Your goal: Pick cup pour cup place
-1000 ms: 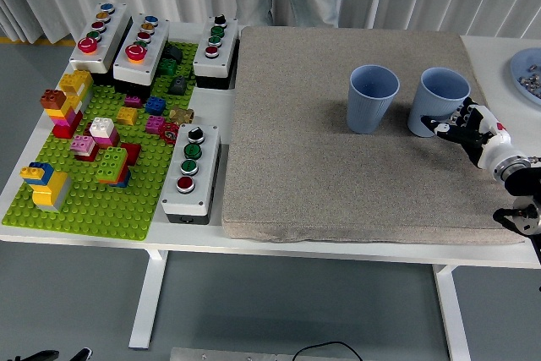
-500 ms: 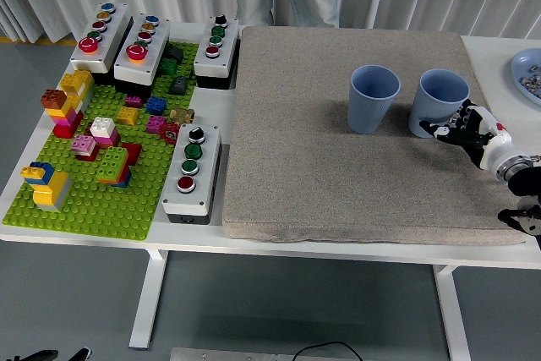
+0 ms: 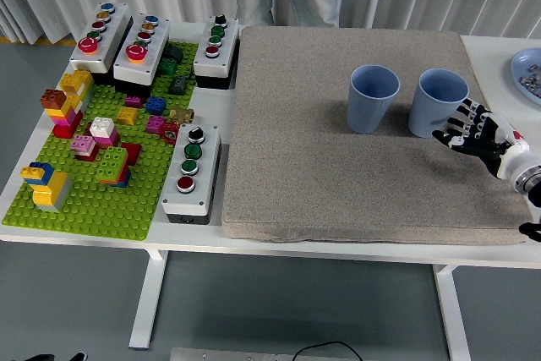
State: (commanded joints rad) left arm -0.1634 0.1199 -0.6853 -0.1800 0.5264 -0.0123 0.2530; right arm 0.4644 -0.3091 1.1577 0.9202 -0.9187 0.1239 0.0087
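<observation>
Green studded baseplate [image 3: 84, 200] with bright plastic bricks, grey button boxes [image 3: 191, 173], coarse beige mat [image 3: 338, 166], two smooth tapered blue cups upright mid-mat, left cup [image 3: 373, 99], right cup [image 3: 439, 101], right hand [image 3: 476, 131] just beside it, fingers spread, holding nothing

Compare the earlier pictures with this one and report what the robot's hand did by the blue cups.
The right hand drew back to the right, off the right-hand blue cup whose side it had been touching, and its fingers spread open; it holds nothing. That cup stands upright in the same spot on the grey felt mat. The left-hand blue cup did not move either.
</observation>
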